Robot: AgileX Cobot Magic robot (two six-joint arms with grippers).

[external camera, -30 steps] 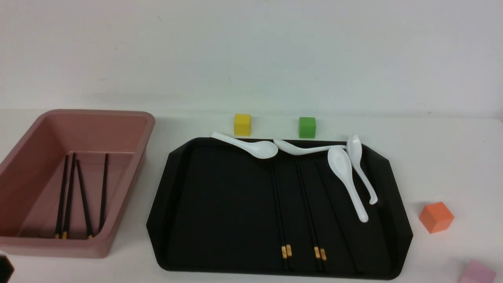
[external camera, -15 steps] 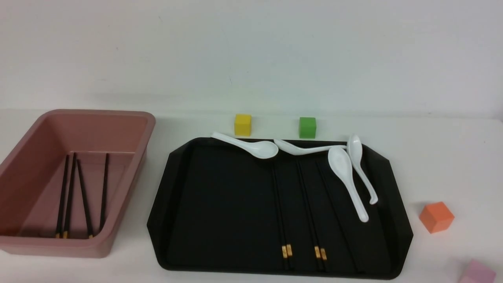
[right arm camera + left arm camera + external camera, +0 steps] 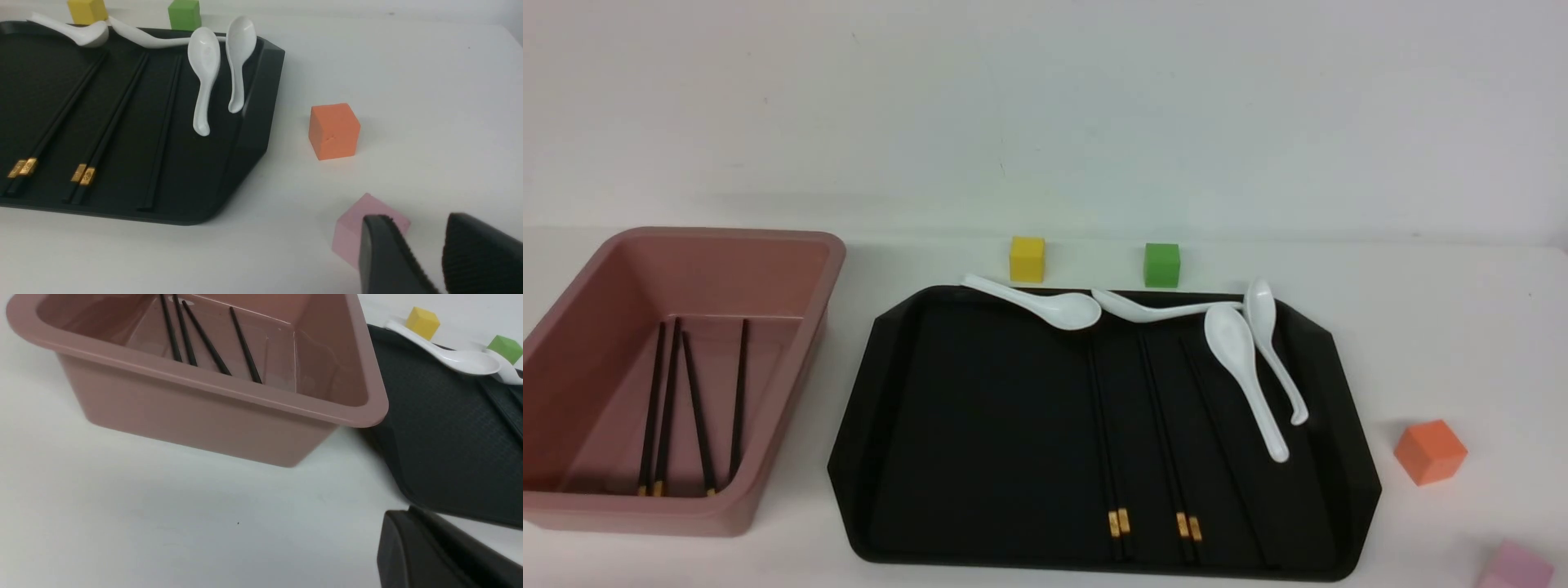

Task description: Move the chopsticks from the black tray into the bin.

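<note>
Left arm out of front view; no chopstick visibly shifts.

Chopsticks (image 3: 88,176): two gold-banded pairs and a lone dark stick (image 3: 163,126) with no band visible lie in the black tray (image 3: 980,457), forward of and between the two grippers. Four more sticks (image 3: 244,343) rest in the bin (image 3: 245,394), beyond the left gripper (image 3: 408,512). Change: the dark piece at the front view's lower left corner a second ago is gone. Left gripper is closed, nothing seen in it; right gripper (image 3: 419,220) has its fingers apart, nothing between them that I can make out. White spoons (image 3: 1245,376) remain in the tray; pink block (image 3: 351,232) sits close by the right gripper, orange block (image 3: 335,130) farther ahead. Judgement: transfer partly done, arms between picks; tray sticks remain to be moved.
</note>
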